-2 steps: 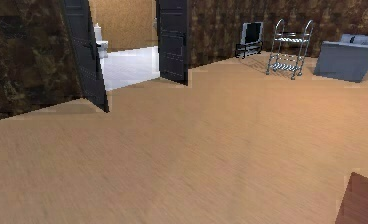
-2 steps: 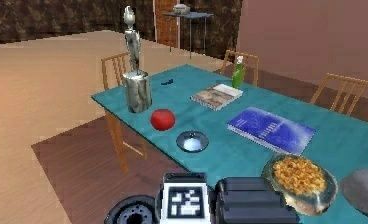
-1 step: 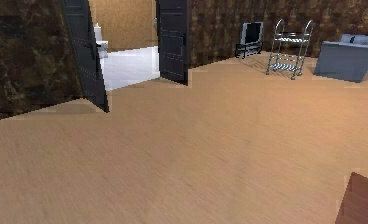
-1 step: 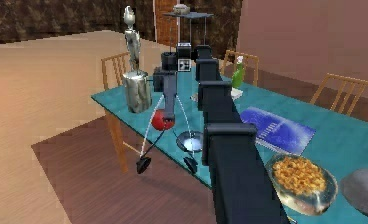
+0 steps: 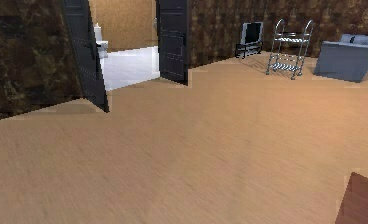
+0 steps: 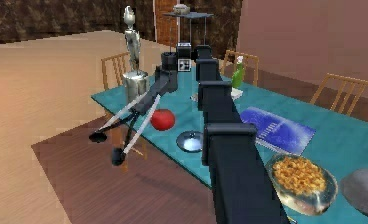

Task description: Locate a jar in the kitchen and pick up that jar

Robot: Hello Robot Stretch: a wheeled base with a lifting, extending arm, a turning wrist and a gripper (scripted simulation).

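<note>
No jar can be made out. In the arm side view the dark arm (image 6: 227, 130) reaches up over a teal table (image 6: 337, 135). My gripper (image 6: 108, 147) hangs past the table's left edge, its thin fingers (image 6: 119, 157) pointing down-left over the brown rug; it holds nothing. A red ball (image 6: 164, 119) lies on the table just right of the fingers. In the forward view an open doorway (image 5: 129, 60) leads to a room with a white floor.
On the table stand a silver statue (image 6: 131, 45), a green bottle (image 6: 238, 72), a grey dish (image 6: 192, 141), a blue mat (image 6: 277, 128) and a bowl of food (image 6: 302, 180). Wooden chairs (image 6: 344, 95) surround it. Ahead: dark door (image 5: 84, 55), television (image 5: 251, 35), wire cart (image 5: 289, 50), grey sofa (image 5: 347, 55), open wooden floor.
</note>
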